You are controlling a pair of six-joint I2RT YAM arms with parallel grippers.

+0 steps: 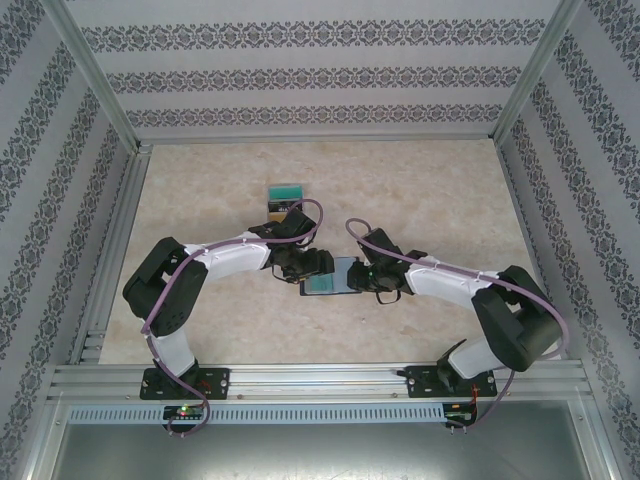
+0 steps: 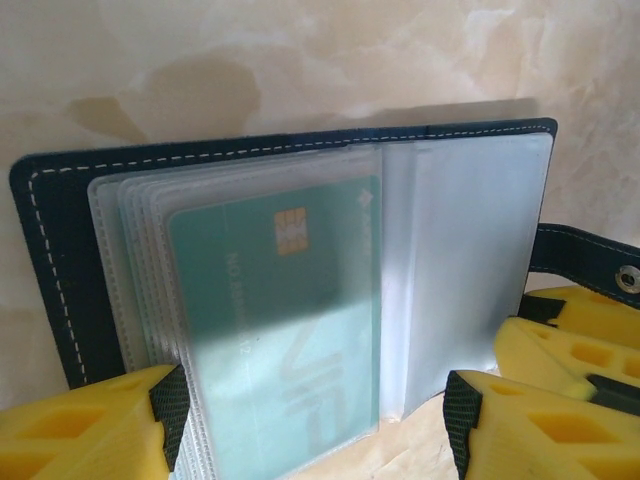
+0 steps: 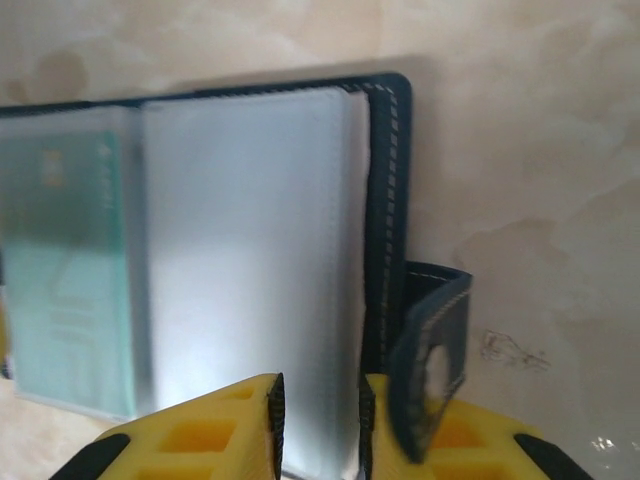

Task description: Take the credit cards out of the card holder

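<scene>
Right gripper [image 3: 320, 425] part open at card holder [image 3: 385, 200] edge | left gripper [image 2: 315, 420] wide, straddling credit card [image 2: 270, 300]

Top view: card holder [image 1: 330, 277] ends covered by left gripper [image 1: 310, 270] and right gripper [image 1: 358, 278]; contents too small to read. Left wrist view: credit card [image 2: 275, 320] lower end cut by frame edge, print blurred under sleeve [image 2: 350, 170]. Right wrist view: same card soft, left part cut off; snap tab [image 3: 430, 350] blurred.
</scene>
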